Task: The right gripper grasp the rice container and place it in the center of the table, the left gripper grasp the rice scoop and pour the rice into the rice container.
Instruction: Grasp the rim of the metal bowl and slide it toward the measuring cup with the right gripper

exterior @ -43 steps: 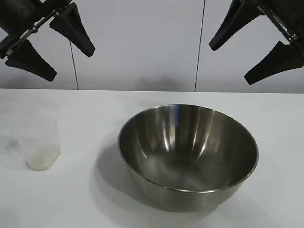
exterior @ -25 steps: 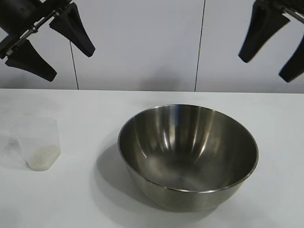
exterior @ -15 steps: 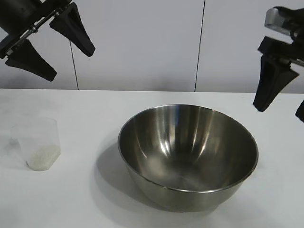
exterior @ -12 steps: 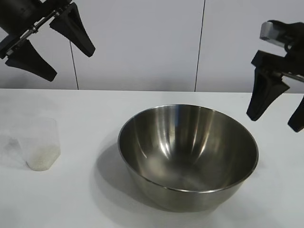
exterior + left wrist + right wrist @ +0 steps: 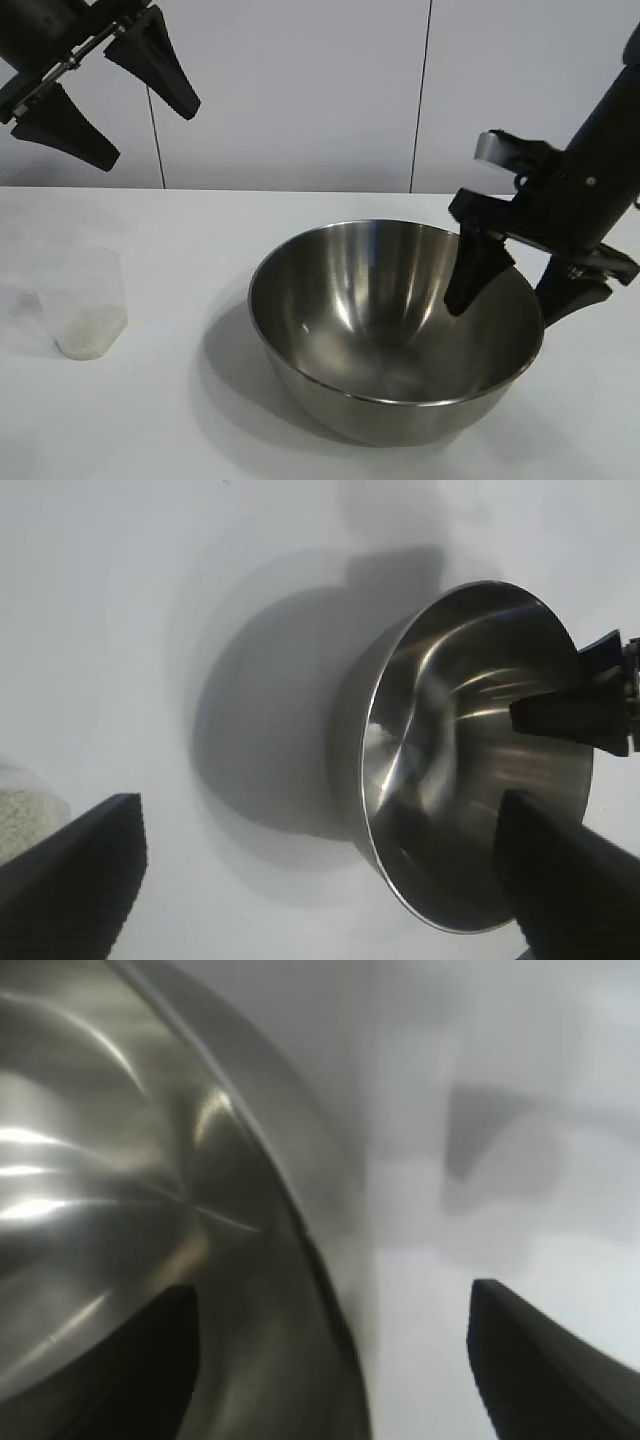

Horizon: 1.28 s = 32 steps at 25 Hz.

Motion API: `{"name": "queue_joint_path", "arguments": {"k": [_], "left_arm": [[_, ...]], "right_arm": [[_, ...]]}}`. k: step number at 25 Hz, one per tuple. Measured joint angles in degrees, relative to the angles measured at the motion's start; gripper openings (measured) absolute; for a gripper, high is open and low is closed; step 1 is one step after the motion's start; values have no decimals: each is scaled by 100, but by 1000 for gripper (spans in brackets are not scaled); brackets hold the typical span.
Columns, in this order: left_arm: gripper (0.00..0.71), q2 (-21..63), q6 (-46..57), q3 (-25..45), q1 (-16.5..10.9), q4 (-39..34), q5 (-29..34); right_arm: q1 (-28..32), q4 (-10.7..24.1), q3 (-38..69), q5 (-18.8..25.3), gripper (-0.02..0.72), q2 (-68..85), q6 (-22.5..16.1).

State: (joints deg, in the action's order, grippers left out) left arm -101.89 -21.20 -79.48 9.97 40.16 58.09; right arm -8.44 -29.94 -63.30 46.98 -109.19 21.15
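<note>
White table (image 5: 300, 215) against a pale panelled wall. Steel bowl (image 5: 395, 325) sits right of centre on the table; plastic cup (image 5: 88, 305) with rice (image 5: 90, 330) stands well left of the bowl. Right gripper (image 5: 520, 290) straddles the bowl's right rim: 1 finger inside, 1 outside, jaws apart, holding nothing yet. Left gripper (image 5: 100, 95) hangs high above the cup, jaws wide, empty. Judgement: seat the rim deep between the 2 fingers before pinching; thin polished steel could slip.
</note>
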Motion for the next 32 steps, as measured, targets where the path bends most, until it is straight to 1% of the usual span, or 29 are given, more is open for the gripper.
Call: {"name": "queue_joint_path", "arguments": {"k": [3, 4, 6, 10, 14, 16, 17, 19, 21, 22, 26, 29, 32], "left_arm": [[675, 0, 0, 0, 0, 0, 0], [675, 0, 0, 0, 0, 0, 0], [675, 0, -1, 0, 0, 0, 0], [675, 0, -1, 0, 0, 0, -4], [675, 0, -1, 0, 0, 0, -4], [675, 0, -1, 0, 0, 0, -4], [675, 0, -1, 0, 0, 0, -4], [675, 0, -1, 0, 0, 0, -4], [675, 0, -1, 0, 0, 0, -4], [675, 0, -1, 0, 0, 0, -4], [675, 0, -1, 0, 0, 0, -4], [675, 0, -1, 0, 0, 0, -4], [675, 0, -1, 0, 0, 0, -4]], "right_arm": [[-171, -2, 0, -43, 111, -20, -7], [-190, -51, 0, -16, 76, 3, -17], [-182, 47, -7, 100, 38, 68, -11], [-41, 100, -152, 581, 20, 370, 15], [55, 82, -431, 832, 20, 723, 9], [33, 93, -549, 878, 20, 784, -102], [-24, 124, -582, 850, 18, 788, -214], [-238, 377, -584, 679, 18, 768, -519], [-521, 544, -586, 550, 18, 692, -867], [-632, 550, -586, 491, 18, 618, -1017], [-1043, 544, -591, 99, 18, 222, -1383], [-1200, 539, -591, -240, 18, -69, -1658], [-1287, 528, -591, -521, 18, -292, -1838]]}}
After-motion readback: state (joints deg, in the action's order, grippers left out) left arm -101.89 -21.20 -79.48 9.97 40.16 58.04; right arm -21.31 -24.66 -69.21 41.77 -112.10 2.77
